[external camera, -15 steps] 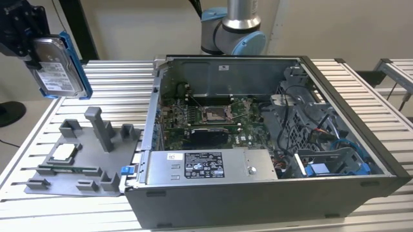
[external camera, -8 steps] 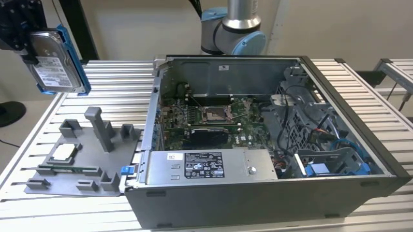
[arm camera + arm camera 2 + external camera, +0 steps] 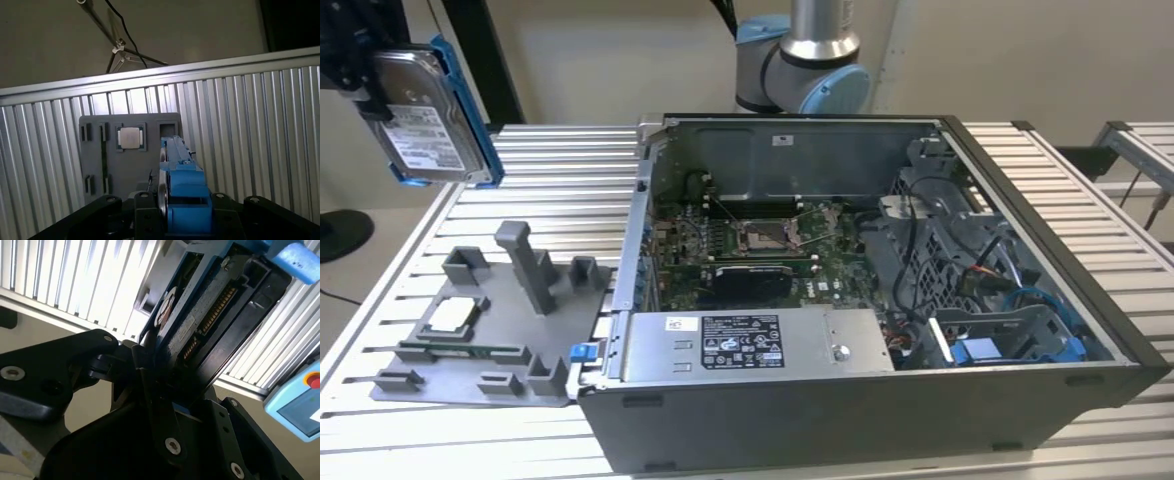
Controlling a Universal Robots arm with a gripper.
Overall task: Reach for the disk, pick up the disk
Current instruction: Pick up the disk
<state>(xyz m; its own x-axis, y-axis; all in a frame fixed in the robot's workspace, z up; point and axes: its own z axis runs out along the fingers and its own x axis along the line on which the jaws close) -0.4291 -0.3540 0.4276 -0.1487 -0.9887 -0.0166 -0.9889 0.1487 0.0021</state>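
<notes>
Hand [image 3: 367, 85] clamps disk [image 3: 438, 115] upright, upper left of exterior view, prob. so rails hang clear of grey holder [image 3: 480, 330].

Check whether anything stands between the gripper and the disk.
Nothing visible does. The gripper is shut on the disk and holds it in the air, clear of the grey fixture tray below it, on the exterior view's left of the open computer case.
</notes>
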